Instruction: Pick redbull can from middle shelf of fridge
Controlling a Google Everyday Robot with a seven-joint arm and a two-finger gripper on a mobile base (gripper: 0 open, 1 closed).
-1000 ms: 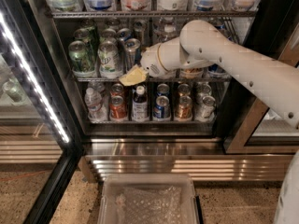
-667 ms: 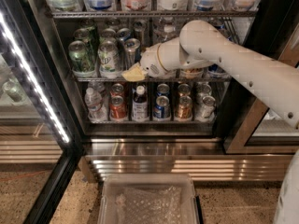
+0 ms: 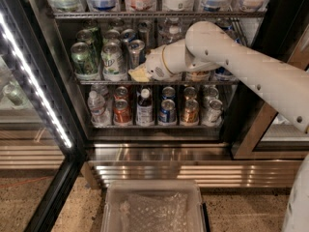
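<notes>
The fridge stands open, with its white LED strip on the left. The middle shelf holds green-and-silver cans on the left. A slim silver redbull can stands right of them at the shelf's front. My gripper reaches in from the right. Its yellowish tips are at the base of the redbull can, just above the shelf edge. The white arm hides the cans on the right half of the shelf.
Green cans stand close on the left of the redbull can. The lower shelf holds short cans and small bottles, the upper shelf large bottles. A clear plastic bin sits on the floor in front of the fridge.
My gripper has closed at the base of the slim silver can. The cans have not moved.
</notes>
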